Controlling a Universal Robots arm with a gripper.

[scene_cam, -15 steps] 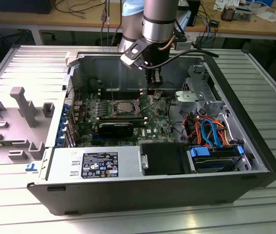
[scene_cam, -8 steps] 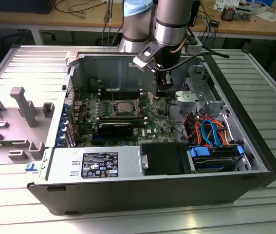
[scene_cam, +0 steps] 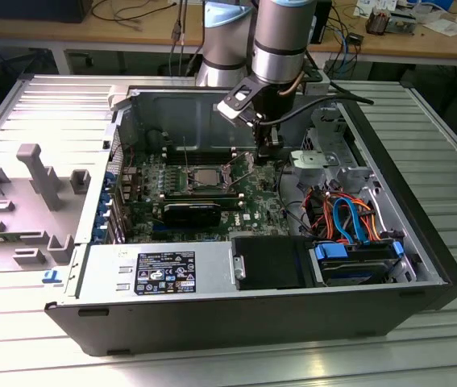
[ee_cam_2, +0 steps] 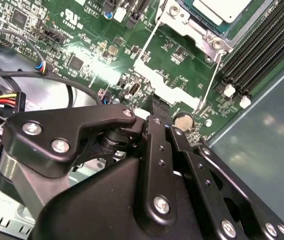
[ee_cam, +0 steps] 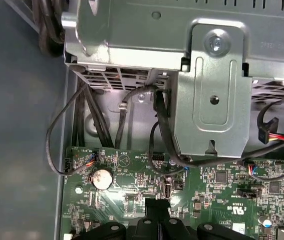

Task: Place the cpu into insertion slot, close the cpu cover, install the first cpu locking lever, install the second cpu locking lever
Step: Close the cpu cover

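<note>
Open tower case (scene_cam: 212, 322) lies on its side on a ribbed aluminium counter (scene_cam: 446, 161); dark painted walls, green circuit board inside.

- The cpu (scene_cam: 205, 176) sits in the insertion slot (scene_cam: 188, 186), near the board's middle. In the second wrist view the cpu (ee_cam_2: 221, 7) shows a flat, pale, satin metal top with a thin green edge.
- The cpu cover (ee_cam_2: 184, 24) is a bright stamped-steel frame standing raised open beside the chip.
- Two thin wire levers (ee_cam_2: 153, 34) angle away from the socket over the board.
- The gripper (scene_cam: 269, 153) hangs just above the board, on the exterior view's right of the socket and apart from it. Its matte black linkage carries silver screw heads.
- In both wrist views the jaws are drawn together to one narrow black tip (ee_cam_2: 161, 106) (ee_cam: 157, 204), with nothing between them.
- A round shiny coin cell (ee_cam_2: 183, 121) lies just beside the tip.
- Long black ribbed memory slots (ee_cam_2: 262, 50) run alongside the socket.
- A folded, dull grey sheet-metal bracket (ee_cam: 212, 75) stands beyond the board's edge, with black cables (ee_cam: 159, 125) looping under it.
- A black graphics card (scene_cam: 192, 211) lies close to the socket.
</note>
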